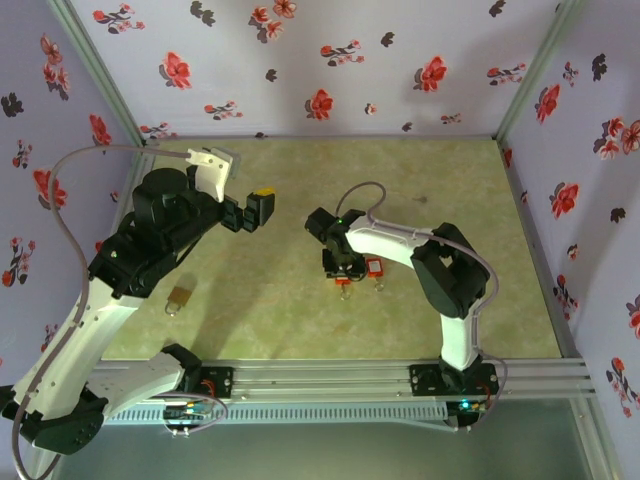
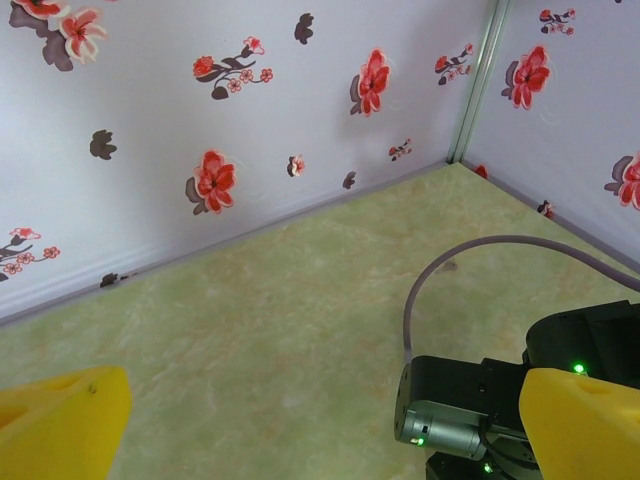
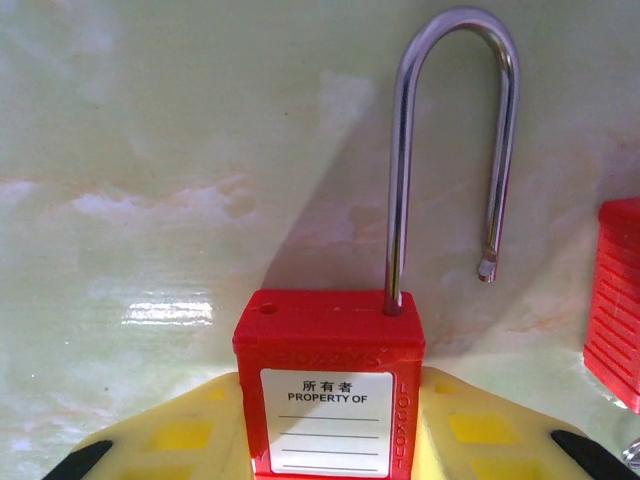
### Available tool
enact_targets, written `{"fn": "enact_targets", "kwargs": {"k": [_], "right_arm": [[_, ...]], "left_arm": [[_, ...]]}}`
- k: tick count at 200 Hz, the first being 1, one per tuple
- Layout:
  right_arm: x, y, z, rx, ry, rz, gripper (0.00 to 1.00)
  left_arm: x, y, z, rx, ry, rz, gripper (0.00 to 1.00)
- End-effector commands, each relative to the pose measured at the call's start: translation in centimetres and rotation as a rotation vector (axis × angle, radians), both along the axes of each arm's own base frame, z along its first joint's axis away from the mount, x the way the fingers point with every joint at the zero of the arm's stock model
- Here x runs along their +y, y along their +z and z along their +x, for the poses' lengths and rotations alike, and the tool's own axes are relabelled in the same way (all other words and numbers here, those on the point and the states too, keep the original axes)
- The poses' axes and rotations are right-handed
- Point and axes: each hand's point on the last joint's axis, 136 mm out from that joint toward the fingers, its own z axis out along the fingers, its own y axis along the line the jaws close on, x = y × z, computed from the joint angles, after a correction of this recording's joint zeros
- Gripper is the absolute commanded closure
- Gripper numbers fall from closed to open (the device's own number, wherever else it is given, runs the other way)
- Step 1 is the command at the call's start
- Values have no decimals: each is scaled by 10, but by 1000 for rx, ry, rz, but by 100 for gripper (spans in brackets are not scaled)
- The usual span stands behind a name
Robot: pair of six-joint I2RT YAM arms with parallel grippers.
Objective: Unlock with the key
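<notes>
My right gripper is shut on a red padlock with a white "PROPERTY OF" label, its yellow pads pressing both sides of the body. The steel shackle is raised and swung out, with its free end hanging clear of the empty hole. From above, that gripper is low on the table mid-floor, holding the padlock. My left gripper hangs raised to the left of it. It is open, with nothing between its yellow fingers.
A second red padlock lies just right of the held one, its edge close to the shackle. A brass padlock rests on the green floor under the left arm. Floral walls enclose three sides.
</notes>
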Motion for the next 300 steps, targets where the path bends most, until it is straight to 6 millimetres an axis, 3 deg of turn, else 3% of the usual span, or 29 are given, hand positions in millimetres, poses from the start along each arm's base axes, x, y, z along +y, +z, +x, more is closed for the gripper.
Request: {"fn": "enact_targets", "kwargs": {"k": [1, 74, 120, 171, 233, 300], "right_arm": [[-20, -15, 4, 17, -50, -94, 75], [-20, -14, 10, 17, -49, -89, 72], [-15, -2, 13, 19, -64, -72, 45], [-16, 24, 19, -10, -79, -63, 34], [-16, 77, 24, -83, -84, 9, 31], [-43, 147, 34, -247, -59, 105, 26]], "left_arm": [[6, 11, -5, -32, -4, -8, 0], [4, 7, -4, -25, -8, -3, 0], [3, 8, -2, -28, -8, 1, 0], [3, 9, -3, -26, -11, 6, 0], [1, 6, 1, 4, 1, -15, 0], [-3, 0, 10, 42, 30, -94, 0]]}}
